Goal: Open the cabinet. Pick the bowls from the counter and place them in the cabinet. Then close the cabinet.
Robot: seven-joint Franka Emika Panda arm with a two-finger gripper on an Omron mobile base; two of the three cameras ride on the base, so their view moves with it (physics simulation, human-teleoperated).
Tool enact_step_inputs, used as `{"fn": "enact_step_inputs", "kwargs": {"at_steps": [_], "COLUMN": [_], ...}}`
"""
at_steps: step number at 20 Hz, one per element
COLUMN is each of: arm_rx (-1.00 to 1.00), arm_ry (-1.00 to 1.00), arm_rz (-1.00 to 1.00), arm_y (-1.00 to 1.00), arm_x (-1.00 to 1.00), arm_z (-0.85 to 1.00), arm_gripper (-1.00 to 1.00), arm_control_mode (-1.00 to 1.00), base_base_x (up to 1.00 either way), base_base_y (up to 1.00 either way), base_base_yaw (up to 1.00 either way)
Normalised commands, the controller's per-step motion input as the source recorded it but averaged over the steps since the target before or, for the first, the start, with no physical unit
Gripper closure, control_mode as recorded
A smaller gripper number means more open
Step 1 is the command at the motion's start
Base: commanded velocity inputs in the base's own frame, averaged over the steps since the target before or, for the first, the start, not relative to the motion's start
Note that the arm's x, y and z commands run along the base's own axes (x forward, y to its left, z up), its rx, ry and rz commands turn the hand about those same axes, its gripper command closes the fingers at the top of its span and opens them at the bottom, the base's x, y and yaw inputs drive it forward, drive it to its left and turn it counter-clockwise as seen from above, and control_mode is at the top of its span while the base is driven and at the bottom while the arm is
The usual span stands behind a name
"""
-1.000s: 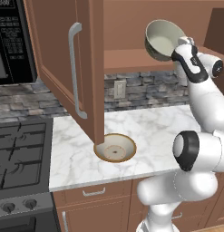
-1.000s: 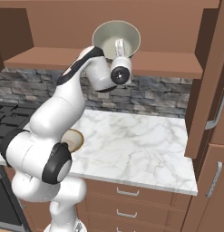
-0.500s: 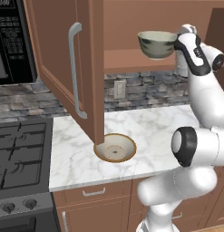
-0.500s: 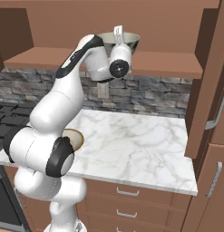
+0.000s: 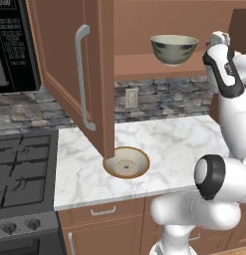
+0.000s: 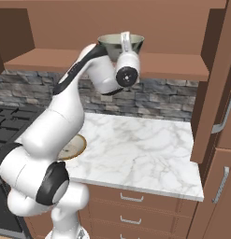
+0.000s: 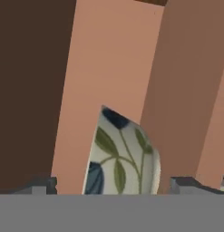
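Gripper (image 7: 113, 188): in your hand view the two dark tips stand at the far left and far right of the frame's bottom, so the jaws are spread wide and grip nothing.
Between the jaws: you see the grey-green bowl (image 7: 121, 156), its pale side painted with green leaves and dark blue marks. It sits in the gap without touching either tip, as far as the view shows.
Bowl's resting place: just ahead of the jaws, the same bowl (image 5: 174, 49) stands upright on the wooden shelf (image 5: 144, 67) inside the cabinet (image 5: 159, 30), beside the hand.
From the other side: the hand partly hides the bowl (image 6: 110, 44), so whether a finger touches its rim cannot be told.
Beyond the jaws: brown cabinet back wall and panels (image 7: 118, 68).
Left of the hand: the open cabinet door (image 5: 79, 74) with its long silver bar handle (image 5: 82, 77).
Well below the jaws: the cream bowl (image 5: 126, 162) with a tan rim sits on the counter (image 5: 169, 144), partly under the open door's lower edge.
Far left below: the black stove top (image 5: 22, 169), with the black microwave (image 5: 12, 45) above it.
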Motion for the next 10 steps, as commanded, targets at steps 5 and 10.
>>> {"fn": "enact_step_inputs", "kwargs": {"at_steps": [5,10], "arm_rx": [-0.05,-0.10], "arm_ry": [0.21,0.23], "arm_rz": [0.00,0.00], "arm_y": [-0.02,0.00], "arm_x": [-1.00,-1.00], "arm_z": [0.11,0.33], "arm_gripper": [-1.00,-1.00], "arm_control_mode": [-1.00,-1.00], "base_base_x": [0.00,0.00], "base_base_y": [0.00,0.00], "base_base_yaw": [0.00,0.00]}}
